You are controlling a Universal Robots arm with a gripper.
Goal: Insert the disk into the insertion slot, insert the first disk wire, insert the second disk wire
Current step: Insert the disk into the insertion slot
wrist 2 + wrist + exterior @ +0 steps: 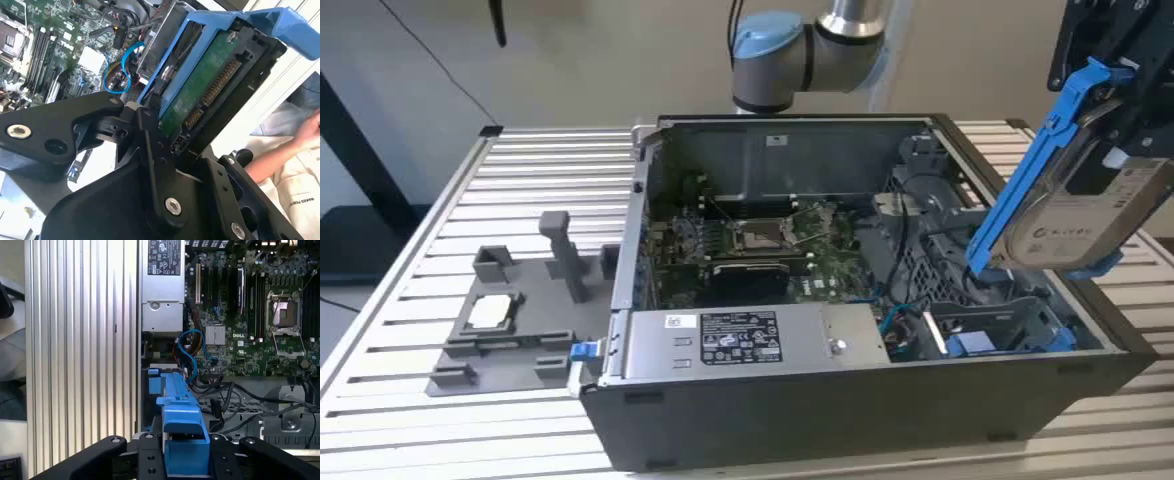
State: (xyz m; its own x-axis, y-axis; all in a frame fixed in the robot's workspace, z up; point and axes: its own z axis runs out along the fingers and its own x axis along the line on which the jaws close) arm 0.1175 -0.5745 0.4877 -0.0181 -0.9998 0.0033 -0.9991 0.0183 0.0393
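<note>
While the gripper (1127, 100) hangs closed on the disk (1083, 205), gripping one short end of its carrier, none of the three steps looks finished. In the second wrist view the black fingers (150, 150) pinch that end of the disk (200, 95), and in the first wrist view the gripper (185, 460) has the blue frame (182, 425) running straight out from between them. In the exterior view the disk hangs in the air at about three o'clock, over the right-hand rim of the open computer case (854, 420). It stands steeply on end, with its upper end leaning toward one o'clock. It touches nothing but the tool. The insertion slot (987, 335), the drive bay in the case's corner at about five o'clock, sits below it and apart from it, so the insertion is not yet done. A thin blue wire (192, 347) lies in a loose loop beside the motherboard (761, 240), near the bay. With the disk outside, I judge both wires unplugged from it. The disk is a flat silver-grey hard drive with a white label, clipped in a bright blue plastic carrier. Its underside shows a green circuit board and a row of connector pins. A person's hand (305, 132) rests beyond the case.
</note>
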